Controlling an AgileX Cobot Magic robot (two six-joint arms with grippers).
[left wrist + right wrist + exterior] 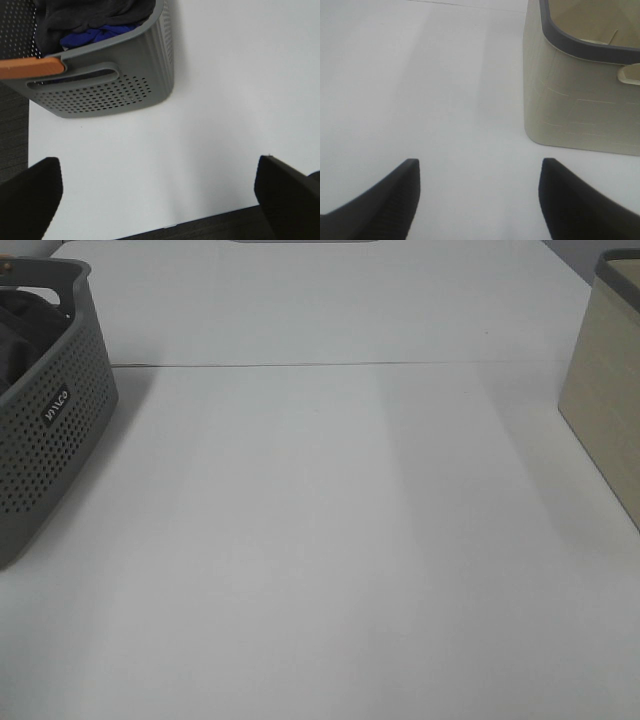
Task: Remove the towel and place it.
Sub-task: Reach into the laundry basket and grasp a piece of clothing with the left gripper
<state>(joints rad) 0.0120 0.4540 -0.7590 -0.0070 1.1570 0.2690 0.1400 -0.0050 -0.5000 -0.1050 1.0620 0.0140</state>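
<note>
Charcoal towel (90,12) inside perforated basket (125,85)

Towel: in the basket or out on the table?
In. The left wrist view shows the towel bunched inside the perforated basket, with a blue cloth peeking out beside it. None of it lies on the table.

A white table (330,540) fills nearly the whole high view; a thin seam (340,365) crosses it toward its far side; soft, even light leaves faint broad shadows on its surface; beyond the table's edge, in the left wrist view, lies dark textured floor (12,132).
</note>
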